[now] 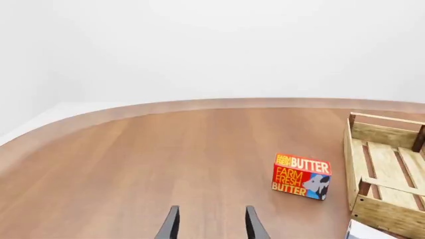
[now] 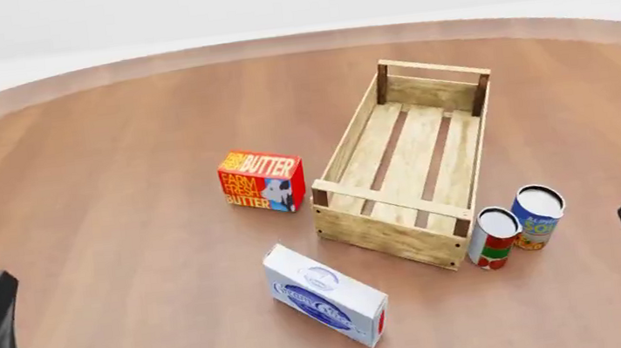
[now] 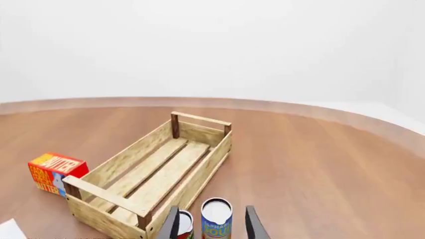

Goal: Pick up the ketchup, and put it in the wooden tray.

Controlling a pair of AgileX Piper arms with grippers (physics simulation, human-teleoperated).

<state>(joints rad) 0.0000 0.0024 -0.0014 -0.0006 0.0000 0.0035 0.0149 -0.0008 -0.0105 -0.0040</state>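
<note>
Nothing done yet: wooden tray [image 2: 408,165] empty, ketchup visible as one of the two cans. Left gripper [image 1: 209,224] and right gripper [image 3: 211,225] both spread, holding nothing.

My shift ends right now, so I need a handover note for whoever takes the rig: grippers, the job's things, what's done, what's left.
Left gripper: open, empty, over bare table.
Right gripper: open, empty, on the near side of the two cans.
Wooden tray: right of centre, nothing in it.
Ketchup: one of the two cans right of the tray; only the butter box, a white box and the cans show.
Done: nothing.
Left: grasp the ketchup, set it in the tray.
</note>
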